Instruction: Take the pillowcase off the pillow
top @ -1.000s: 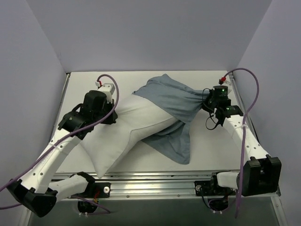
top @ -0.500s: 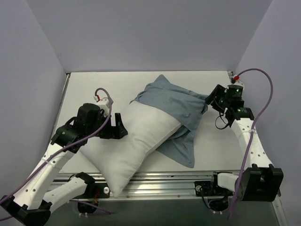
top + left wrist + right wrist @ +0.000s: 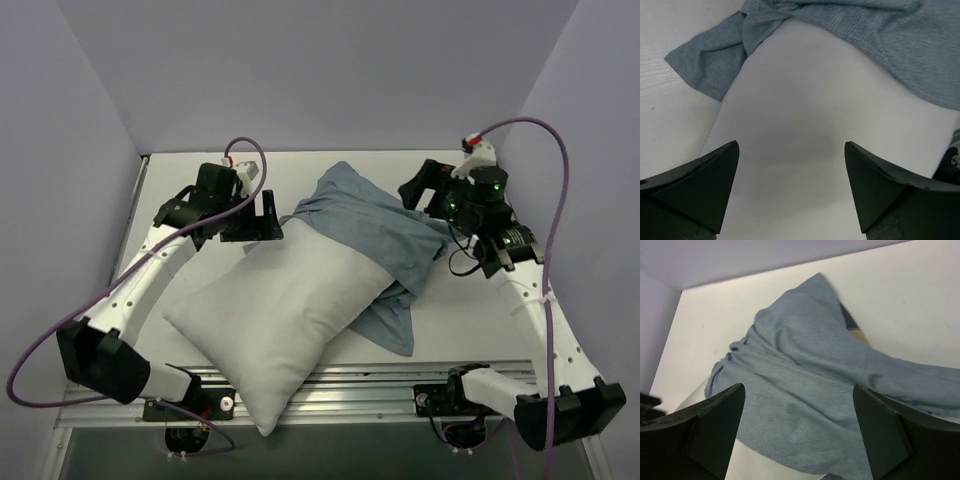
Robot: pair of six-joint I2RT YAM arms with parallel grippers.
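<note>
The pillow (image 3: 290,320) was laid slantwise on the table (image 3: 180,190), with one corner at the near edge and the other end directed to the far right corner. Most of its white fabric was bare. Only the far end was covered by the pillowcase (image 3: 370,225), which was bunched there in blue-grey folds, while a loose part was spread on the table beside the pillow toward the right edge.

The left gripper (image 3: 268,215) was held over the left side of the pillow, just beside the rim of the cloth. Its jaws were spread wide and nothing was gripped; in the left wrist view only bare pillow was seen between them. The right gripper (image 3: 418,188) was held over the far right part of the pillowcase, its jaws also spread wide and nothing taken.

The step in hand was judged to be a new grasp, with the stripping about half done. For the next move, the bare pillow would probably have to be pinned or gripped by the left gripper, and a thick fold of the cloth taken by the right one and drawn toward the far right corner.
</note>
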